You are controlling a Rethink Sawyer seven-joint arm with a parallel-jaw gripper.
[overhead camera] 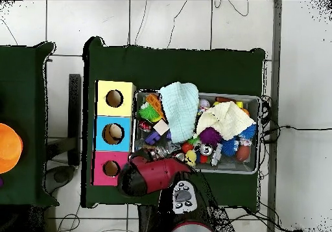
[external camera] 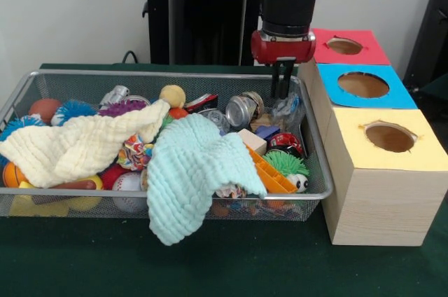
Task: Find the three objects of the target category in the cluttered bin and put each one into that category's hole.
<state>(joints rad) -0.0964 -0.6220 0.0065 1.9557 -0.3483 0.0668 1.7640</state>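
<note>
A wire bin (external camera: 316, 171) holds a heap of toys, balls and cans. Over the heap lie a cream cloth (external camera: 84, 146) and a mint cloth (external camera: 192, 174); the mint one hangs over the front rim. A silver can (external camera: 241, 109), a red and black can (external camera: 285, 143), a yellow ball (external camera: 172, 95) and a baseball (external camera: 127, 183) show among the clutter. My gripper (external camera: 283, 90) hangs over the bin's far right corner, its fingertips at some crumpled clear plastic. In the overhead view the red arm (overhead camera: 155, 175) hides it. The cloths cover much of the bin's contents.
Three wooden boxes stand in a row beside the bin, each with a round hole: red top (external camera: 365, 52), blue top (external camera: 395, 94), yellow top (external camera: 420, 150). A green fuzzy toy (external camera: 285, 164) and an orange plastic piece (external camera: 269, 174) lie nearest the boxes. Green cloth (external camera: 84, 262) covers the table.
</note>
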